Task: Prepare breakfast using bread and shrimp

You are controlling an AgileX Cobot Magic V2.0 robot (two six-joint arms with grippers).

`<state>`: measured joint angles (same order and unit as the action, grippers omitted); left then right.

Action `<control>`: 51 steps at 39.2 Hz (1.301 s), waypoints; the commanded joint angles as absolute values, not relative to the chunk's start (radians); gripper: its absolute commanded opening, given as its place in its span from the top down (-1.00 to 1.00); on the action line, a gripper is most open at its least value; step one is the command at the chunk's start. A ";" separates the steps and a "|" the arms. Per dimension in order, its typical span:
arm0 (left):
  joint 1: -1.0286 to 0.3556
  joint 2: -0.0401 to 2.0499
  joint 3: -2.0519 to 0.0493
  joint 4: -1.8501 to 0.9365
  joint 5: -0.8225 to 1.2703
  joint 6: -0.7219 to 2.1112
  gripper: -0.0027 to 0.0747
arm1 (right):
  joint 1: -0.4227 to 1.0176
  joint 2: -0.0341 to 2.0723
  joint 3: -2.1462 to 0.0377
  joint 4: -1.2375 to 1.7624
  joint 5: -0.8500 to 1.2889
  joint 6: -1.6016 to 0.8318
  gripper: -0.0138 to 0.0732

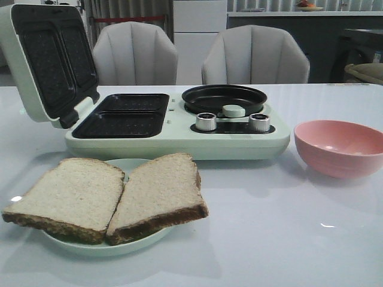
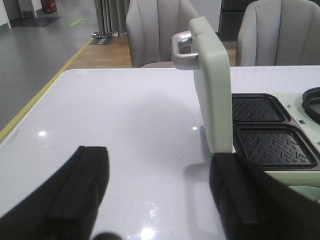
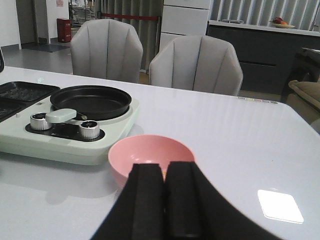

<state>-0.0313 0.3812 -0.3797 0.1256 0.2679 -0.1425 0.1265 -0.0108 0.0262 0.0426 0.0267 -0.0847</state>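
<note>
My left claw (image 2: 157,195) is spread wide, the open grill plates (image 2: 276,145) just ahead to its right. The bread (image 1: 108,194) sits on a plate; only the front view shows it. My right claw (image 3: 165,200) is pressed together, the pink bowl (image 3: 150,157) directly ahead; shrimp unseen.

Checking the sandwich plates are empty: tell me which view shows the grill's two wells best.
Front view: both wells lie open and empty below the raised lid. The left wrist view shows them partly, behind the lid's edge; the right wrist view catches only a corner.
</note>
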 commanded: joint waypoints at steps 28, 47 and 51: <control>-0.361 0.598 -0.414 0.854 0.450 -0.249 -0.53 | 0.123 -0.032 0.010 0.040 -0.059 -0.090 0.40; -0.890 1.103 -0.448 1.136 0.654 -0.320 -0.53 | 0.123 -0.032 0.010 0.040 -0.059 -0.090 0.40; -0.890 1.213 -0.501 1.159 0.656 -0.355 -0.53 | 0.123 -0.032 0.010 0.040 -0.059 -0.090 0.40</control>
